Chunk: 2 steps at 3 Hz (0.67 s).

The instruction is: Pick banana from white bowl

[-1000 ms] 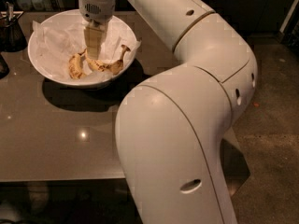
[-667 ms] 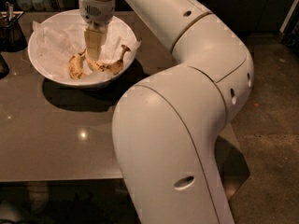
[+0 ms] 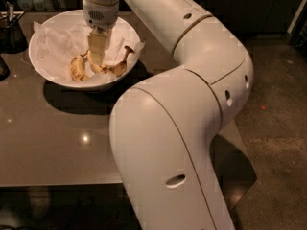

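The white bowl (image 3: 45,68), lined with crumpled white paper, stands at the back left of the brown table. The long curved banana (image 3: 115,67) lies in it, brownish stem end up to the right. A shorter, stubby banana (image 3: 76,69) lies to its left. My gripper (image 3: 96,56) reaches straight down into the bowl from above and meets the left end of the long banana, hiding that end. The arm's big white segments fill the middle and right of the view.
A dark cup (image 3: 10,32) stands at the table's left edge behind the bowl, and another dark object (image 3: 2,67) pokes in below it. The table's (image 3: 57,147) front edge runs along the bottom. Speckled floor (image 3: 278,128) lies to the right.
The gripper stays down in the bowl at the long banana. The arm's lower segments have shifted slightly. The bananas have not visibly moved.
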{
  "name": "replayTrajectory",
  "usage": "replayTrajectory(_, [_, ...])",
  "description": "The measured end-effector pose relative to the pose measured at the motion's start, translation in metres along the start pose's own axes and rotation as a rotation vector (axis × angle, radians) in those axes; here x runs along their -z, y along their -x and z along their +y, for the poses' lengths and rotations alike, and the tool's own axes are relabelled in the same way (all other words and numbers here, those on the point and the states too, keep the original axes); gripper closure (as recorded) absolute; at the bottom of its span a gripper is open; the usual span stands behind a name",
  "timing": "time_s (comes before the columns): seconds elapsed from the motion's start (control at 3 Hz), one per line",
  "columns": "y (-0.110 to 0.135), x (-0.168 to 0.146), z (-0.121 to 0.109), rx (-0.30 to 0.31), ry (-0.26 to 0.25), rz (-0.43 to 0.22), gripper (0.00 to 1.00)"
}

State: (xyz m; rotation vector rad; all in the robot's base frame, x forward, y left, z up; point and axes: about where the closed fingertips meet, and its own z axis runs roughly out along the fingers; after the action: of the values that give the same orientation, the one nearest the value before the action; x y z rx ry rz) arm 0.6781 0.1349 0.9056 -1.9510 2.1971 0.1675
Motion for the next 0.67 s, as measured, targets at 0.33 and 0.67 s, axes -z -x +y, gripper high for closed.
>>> replayTrajectory(0.33, [-0.0005, -0.008, -0.0022, -0.007, 0.013, 0.006, 0.5])
replayTrajectory(0.67, [-0.0008, -0.0147, -0.0043, -0.013, 0.02, 0.018, 0.5])
